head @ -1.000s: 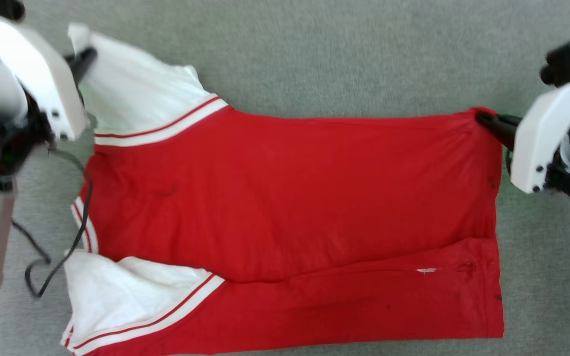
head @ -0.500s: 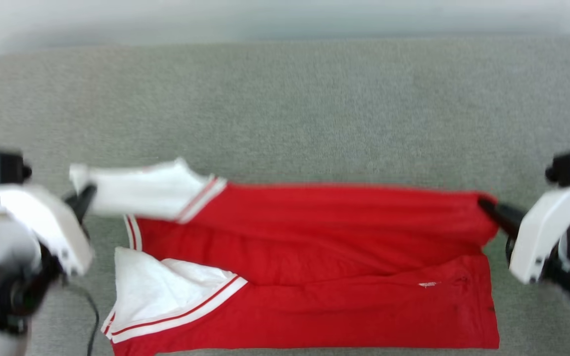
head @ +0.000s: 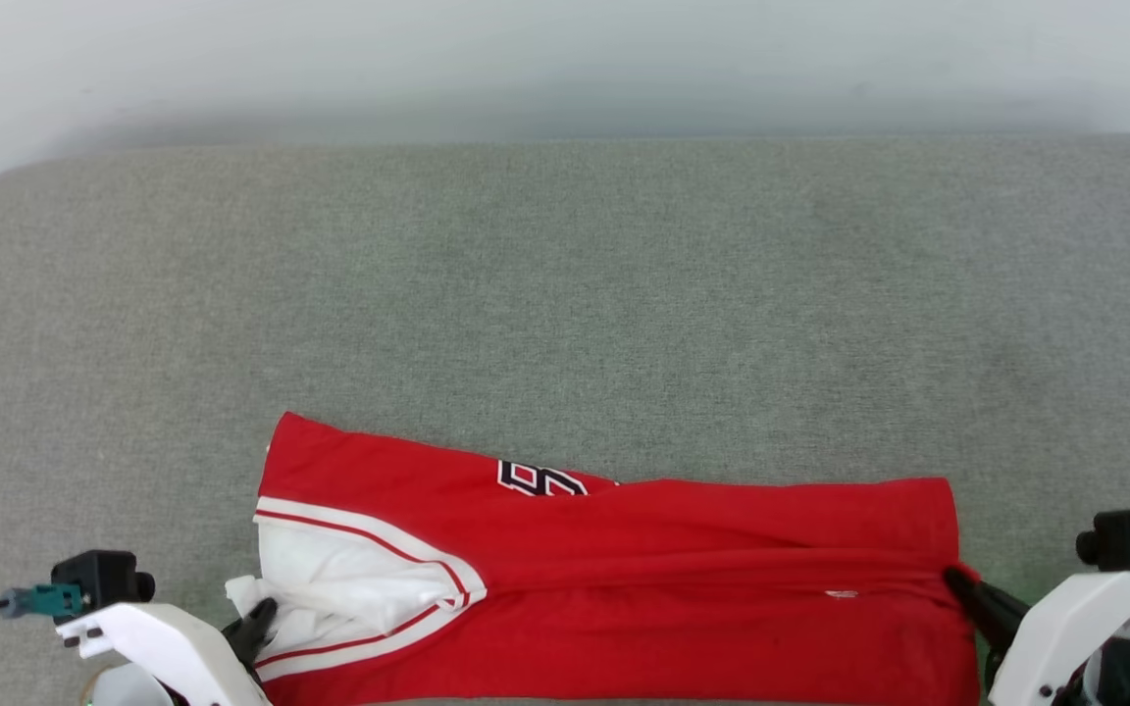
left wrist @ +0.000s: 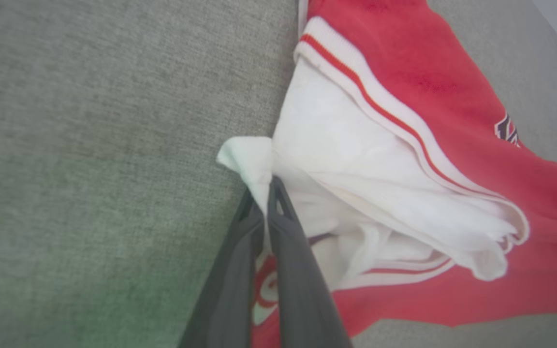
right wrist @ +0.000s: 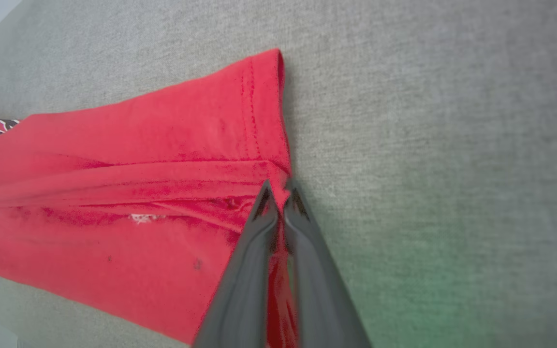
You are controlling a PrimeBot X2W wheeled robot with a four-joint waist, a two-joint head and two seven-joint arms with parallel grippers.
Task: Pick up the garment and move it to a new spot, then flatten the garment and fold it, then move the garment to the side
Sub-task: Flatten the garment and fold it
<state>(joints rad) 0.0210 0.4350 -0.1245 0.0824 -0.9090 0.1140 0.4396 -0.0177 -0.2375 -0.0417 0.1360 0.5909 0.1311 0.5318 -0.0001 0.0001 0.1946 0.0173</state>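
Grey cushion | garment print mostly hidden | left end effector, right end effector both clamped on garment

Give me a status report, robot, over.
Left tool shut on white sleeve. Right tool shut on red hem. Garment folded over on grey cushion. Nothing in the way.

R claw clamped on red garment hem, grey fabric surface
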